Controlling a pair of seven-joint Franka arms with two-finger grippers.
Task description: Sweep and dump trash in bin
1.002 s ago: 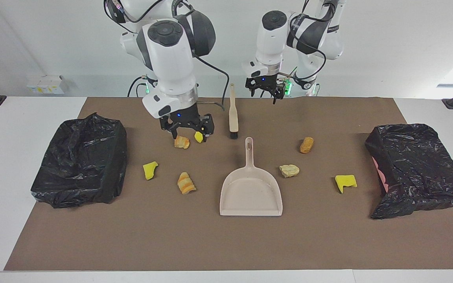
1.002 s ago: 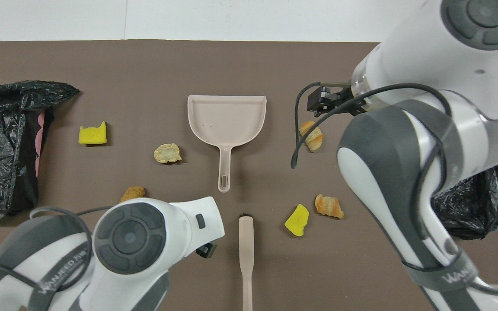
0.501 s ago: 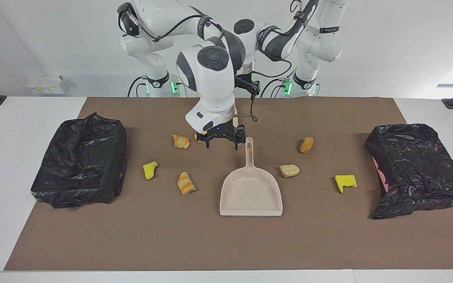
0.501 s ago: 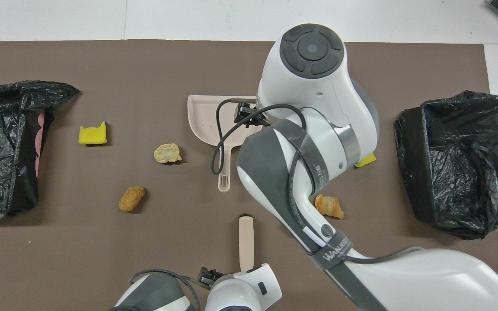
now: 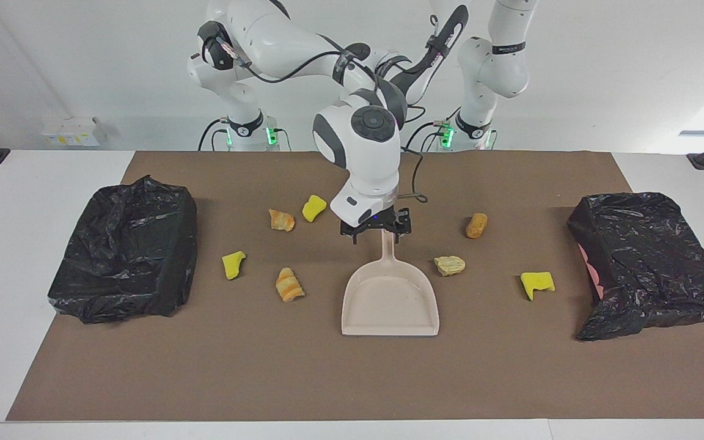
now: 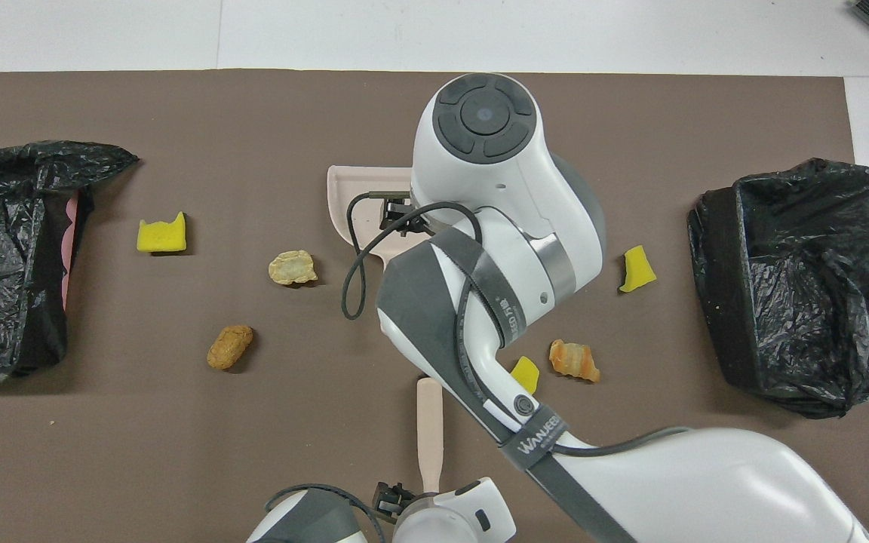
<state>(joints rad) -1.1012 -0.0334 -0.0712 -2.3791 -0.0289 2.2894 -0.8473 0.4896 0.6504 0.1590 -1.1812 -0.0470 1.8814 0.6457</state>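
Beige dustpan (image 5: 390, 299) lies mid-surface, handle pointing at twelve o'clock toward the robots, trash scraps (image 5: 289, 285) scattered at either side. Right gripper (image 5: 376, 231) sits over the tray near the handle, fingers apart. Left gripper (image 6: 389, 498) waits by the brush (image 6: 429, 430); its fingers I cannot tell.

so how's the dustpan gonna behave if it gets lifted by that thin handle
The dustpan looks like thin moulded plastic, so probably stiff and light. Its wide tray sits well away from the handle end, so it may droop tray-first. It lies flat on the brown mat and would likely slide if nudged.
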